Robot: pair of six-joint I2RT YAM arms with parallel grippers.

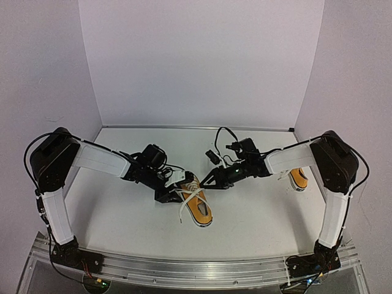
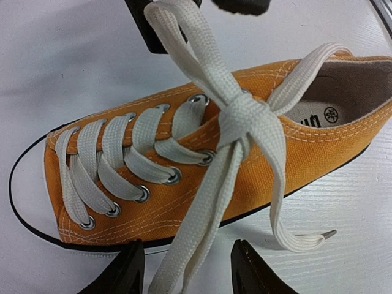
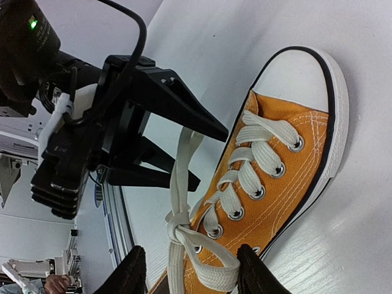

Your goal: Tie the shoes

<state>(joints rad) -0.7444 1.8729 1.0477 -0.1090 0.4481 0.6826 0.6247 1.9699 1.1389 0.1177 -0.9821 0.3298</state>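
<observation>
An orange-yellow shoe with a white toe cap lies mid-table, and its white laces are crossed into a knot with loops off both sides. My left gripper is open, with one lace loop running between its fingers untouched. The right gripper is open too, its fingers either side of the other loop by the knot. Seen from above, both grippers meet over the shoe's lacing, left gripper and right gripper. A second shoe lies behind the right forearm, partly hidden.
White walls close in the table on the left, back and right. A metal rail runs along the near edge by the arm bases. Cables arc above the right wrist.
</observation>
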